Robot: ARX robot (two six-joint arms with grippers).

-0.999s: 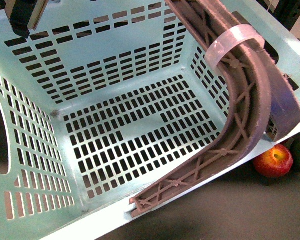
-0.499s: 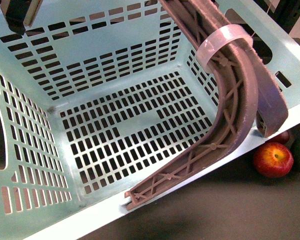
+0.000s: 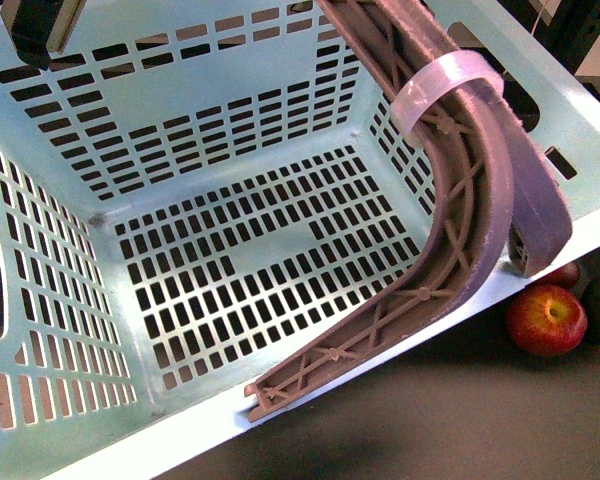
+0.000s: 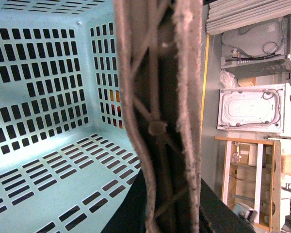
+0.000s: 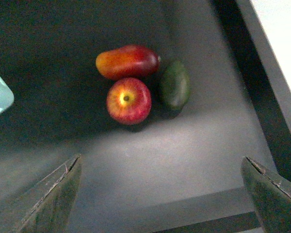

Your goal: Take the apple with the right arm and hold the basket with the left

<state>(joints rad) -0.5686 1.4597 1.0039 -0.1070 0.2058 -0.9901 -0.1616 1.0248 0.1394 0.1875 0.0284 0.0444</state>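
Where the apple [image 3: 546, 319] lies: on the dark counter [image 3: 430, 430], outside the basket, just beside its near right rim, with the stem dimple facing up.
Basket [image 3: 230, 130]: light turquoise and tilted; it fills most of the front view.
Handle [image 3: 470, 230]: brown-grey and ribbed, with a clear band [image 3: 445, 85] around it.
Neighbours: mango [image 5: 127, 61] against the apple, dark green fruit [image 5: 174, 84] just beside both.
Right hand [image 5: 160, 194]: fingers spread wide, holding nothing, above the counter and apart from the apple.
Left hand: the handle fills its wrist view close up; I cannot tell its grip.
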